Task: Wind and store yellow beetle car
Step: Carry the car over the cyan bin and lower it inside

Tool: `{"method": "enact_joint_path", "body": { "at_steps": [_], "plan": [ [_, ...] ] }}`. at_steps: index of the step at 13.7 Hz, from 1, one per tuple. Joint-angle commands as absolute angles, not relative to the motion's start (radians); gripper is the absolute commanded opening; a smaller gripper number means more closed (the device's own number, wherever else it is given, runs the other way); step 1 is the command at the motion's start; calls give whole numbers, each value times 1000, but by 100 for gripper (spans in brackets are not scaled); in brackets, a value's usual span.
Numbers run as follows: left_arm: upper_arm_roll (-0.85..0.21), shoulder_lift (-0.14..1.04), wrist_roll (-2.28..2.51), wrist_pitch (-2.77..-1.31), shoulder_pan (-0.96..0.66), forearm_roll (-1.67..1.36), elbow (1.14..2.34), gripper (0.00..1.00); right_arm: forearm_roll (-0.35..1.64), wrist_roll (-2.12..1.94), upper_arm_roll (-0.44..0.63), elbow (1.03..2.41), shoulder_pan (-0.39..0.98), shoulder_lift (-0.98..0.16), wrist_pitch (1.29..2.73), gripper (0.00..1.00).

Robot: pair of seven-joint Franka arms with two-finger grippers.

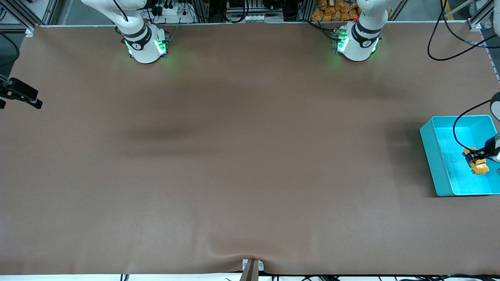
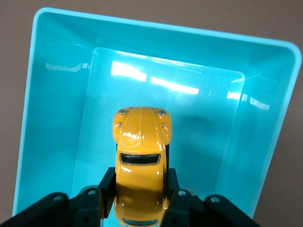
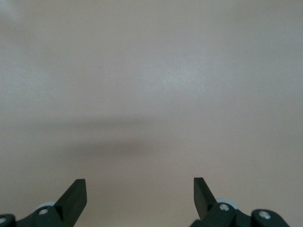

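The yellow beetle car [image 1: 479, 167] is held in my left gripper [image 1: 474, 158] over the inside of the turquoise bin [image 1: 430, 156], which stands at the left arm's end of the table. In the left wrist view the gripper [image 2: 140, 191] is shut on the car [image 2: 141, 137]. Its black fingers [image 2: 105, 183] press on both sides of the car's rear half, and the rounded nose points out over the bin floor [image 2: 203, 118]. The wheels do not touch the floor. My right gripper [image 3: 139, 189] is open and empty above bare brown table.
The bin's tall walls [image 2: 52, 94] surround the car on all sides. A black cable [image 1: 459, 125] loops over the bin from the left arm. My black right gripper juts in at the table edge at the right arm's end.
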State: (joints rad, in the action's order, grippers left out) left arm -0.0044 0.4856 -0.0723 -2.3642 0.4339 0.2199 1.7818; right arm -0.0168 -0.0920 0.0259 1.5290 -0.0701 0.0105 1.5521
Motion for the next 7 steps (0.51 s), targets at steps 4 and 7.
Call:
{"method": "enact_joint_path", "body": {
  "at_steps": [4, 7],
  "plan": [
    [-20, 534, -256, -2401, 497, 91, 1769, 0, -35, -112, 28, 1532, -75, 38, 1560, 100],
    [-20, 563, -259, -2424, 497, 81, 1772, 0, -34, -112, 25, 1529, -71, 35, 1572, 100]
  ]
}}
